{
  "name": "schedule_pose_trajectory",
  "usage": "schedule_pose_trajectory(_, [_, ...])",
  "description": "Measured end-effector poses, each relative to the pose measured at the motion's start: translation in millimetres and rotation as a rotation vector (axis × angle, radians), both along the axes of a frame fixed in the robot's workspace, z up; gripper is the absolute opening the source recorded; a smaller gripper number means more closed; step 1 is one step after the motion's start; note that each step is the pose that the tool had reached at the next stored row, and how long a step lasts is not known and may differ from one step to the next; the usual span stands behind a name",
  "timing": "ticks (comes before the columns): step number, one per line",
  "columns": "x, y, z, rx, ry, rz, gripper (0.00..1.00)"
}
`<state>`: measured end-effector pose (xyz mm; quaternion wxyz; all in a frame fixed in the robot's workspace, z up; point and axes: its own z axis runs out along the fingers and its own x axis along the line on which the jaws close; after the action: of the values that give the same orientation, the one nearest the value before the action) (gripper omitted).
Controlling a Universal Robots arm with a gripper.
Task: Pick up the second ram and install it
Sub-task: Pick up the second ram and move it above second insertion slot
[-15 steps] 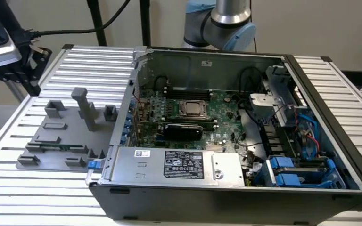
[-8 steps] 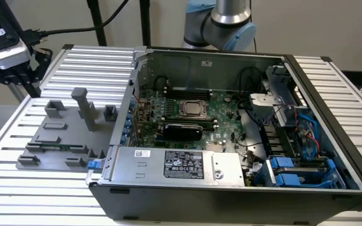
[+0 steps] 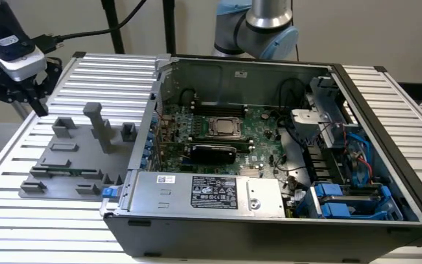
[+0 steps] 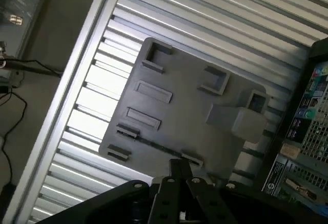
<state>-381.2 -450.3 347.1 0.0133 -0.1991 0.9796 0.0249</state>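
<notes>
At the exterior view's left we see the tool (image 3: 22,96) hanging in the air high above the grey fixture tray (image 3: 79,157), well clear of it. The tool is clenched, with nothing in it. The tray lies flat on the slatted metal desk (image 3: 20,220). In it lies the second ram (image 3: 63,171), a thin green stick seated on edge in slots near the tray's front edge. Its long axis runs along that front edge, across the exterior view from left to right. From the tool, we judge the stick lies almost straight downward, so the tool would have to travel mostly down, with only a small shift sideways. The wrist view looks down over the tool (image 4: 179,175) onto the tray (image 4: 189,96), where the ram (image 4: 159,146) reads as a thin dark line just beyond the tool's tip and apart from it. A tall upright post (image 3: 97,124) rises from the tray's far half, and the tray's other pockets look bare. To the right of the tray, touching or just beside it, stands the open computer case (image 3: 270,231). It holds the green motherboard (image 3: 189,118) with its square silver processor (image 3: 224,127), a silver power supply box (image 3: 204,192), cables and blue drive brackets (image 3: 343,201).
</notes>
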Motion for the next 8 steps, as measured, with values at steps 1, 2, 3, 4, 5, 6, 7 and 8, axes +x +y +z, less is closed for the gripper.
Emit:
schedule_pose_trajectory(1, [0.0, 0.0, -0.7, 0.0, 0.0, 0.019, 0.0])
schedule_pose_trajectory(2, [0.0, 0.0, -1.4, 0.0, 0.0, 0.037, 0.0])
schedule_pose_trajectory(3, [0.0, 0.0, -2.1, 0.0, 0.0001, 0.056, 0.0])
schedule_pose_trajectory(4, [0.0, 0.0, -2.9, 0.0, 0.0001, 0.074, 0.0])
schedule_pose_trajectory(5, [0.0, 0.0, -3.6, 0.0, 0.0, 0.092, 0.0])
schedule_pose_trajectory(6, [0.0, 0.0, -4.3, 0.0, 0.0, 0.11, 0.0])
schedule_pose_trajectory(7, [0.0, 0.0, -4.9, -0.0001, 0.0, 0.128, 0.0])
schedule_pose_trajectory(8, [0.0, 0.0, -5.7, -0.0001, 0.0, 0.146, 0.0])
